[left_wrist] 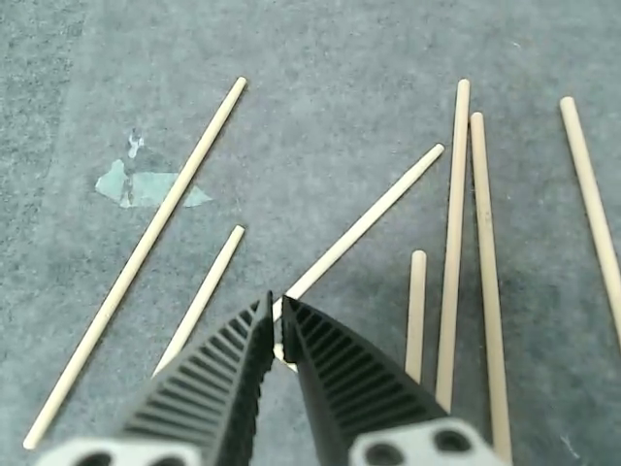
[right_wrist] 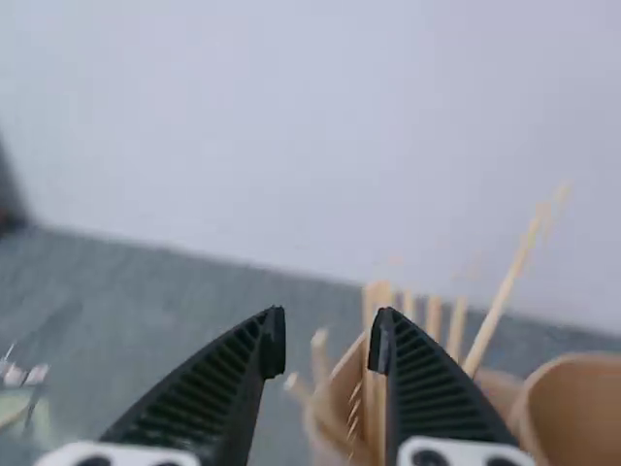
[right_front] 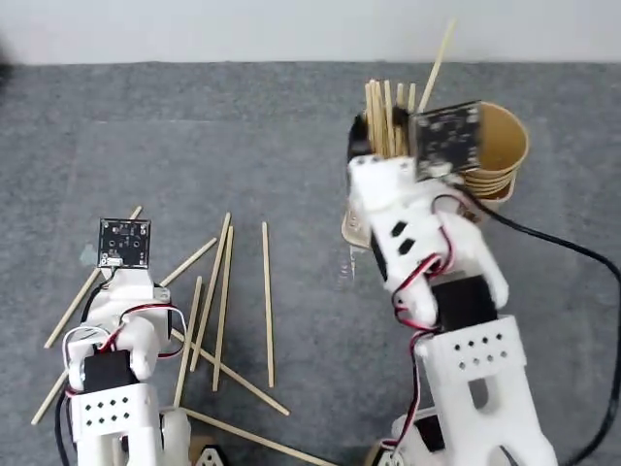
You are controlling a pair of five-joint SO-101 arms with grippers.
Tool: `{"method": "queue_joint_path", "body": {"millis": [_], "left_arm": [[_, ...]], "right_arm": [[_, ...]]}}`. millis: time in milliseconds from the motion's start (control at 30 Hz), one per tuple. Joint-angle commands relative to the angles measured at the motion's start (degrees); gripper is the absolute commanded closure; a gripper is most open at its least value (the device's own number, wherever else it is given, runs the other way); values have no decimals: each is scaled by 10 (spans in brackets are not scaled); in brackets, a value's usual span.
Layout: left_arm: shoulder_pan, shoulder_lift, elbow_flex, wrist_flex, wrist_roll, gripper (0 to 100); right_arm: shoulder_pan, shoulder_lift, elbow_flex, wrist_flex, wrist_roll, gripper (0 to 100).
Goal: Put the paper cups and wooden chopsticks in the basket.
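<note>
Wooden chopsticks, pale, thin, round sticks (right_front: pixel 268 301): about ten lie loose and criss-crossed on the grey felt-like bench (right_front: pixel 291 146), at near left around the left arm. Most point roughly near-to-far, and a few lie slanted.

A second lot of the same sticks (right_front: pixel 386 116) stands bunched, on end, at far right. One longer stick leans out of the bunch to the right.

Nested stack of tan paper cups (right_front: pixel 505 146): just right of the bunch, tipped so the open mouth shows from above, rims layered on its near side.

Left end effector (left_wrist: pixel 277 309): black ribbed jaws drawn together, only a sliver between the tips. It is low over the loose sticks. One slanted chopstick (left_wrist: pixel 364 221) runs with its near end under the tips. Cannot tell whether the jaws touch it. Other sticks lie to either side, apart from the jaws. A small green scrap (left_wrist: pixel 146 183) is stuck to the bench on the left.

Right end effector (right_wrist: pixel 325 342): jaws apart, nothing between them. It is raised, level with the tops of the standing sticks (right_wrist: pixel 383 320), which are just beyond it. The cup stack (right_wrist: pixel 572 408) is off to the right, near but not touching.
</note>
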Motion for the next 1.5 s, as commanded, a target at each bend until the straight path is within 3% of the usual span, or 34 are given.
{"method": "queue_joint_path", "body": {"millis": [0, 167, 367, 533, 867, 1000, 1200, 1467], "left_arm": [[-25, -12, -7, -22, -2, 987], [-53, -12, -6, -40, 1, 987], [-93, -12, -7, -60, 28, 987], [-103, -12, -13, -57, 29, 987], [-105, -12, -13, -59, 44, 987], [-105, -12, -13, -59, 44, 987], [-104, -12, -13, -59, 44, 987], [-102, -12, -13, -59, 44, 987]], "right_arm": [[-46, -14, -25, 102, 4, 841], [-122, 46, -25, 219, -1, 841], [-182, 175, -32, 224, -92, 837], [-218, 285, -40, 141, -132, 839], [-284, 432, -40, -116, -129, 841], [-285, 488, -61, -163, -129, 839], [-284, 578, -156, -95, -129, 840], [-269, 682, -290, 80, -131, 840]]}}
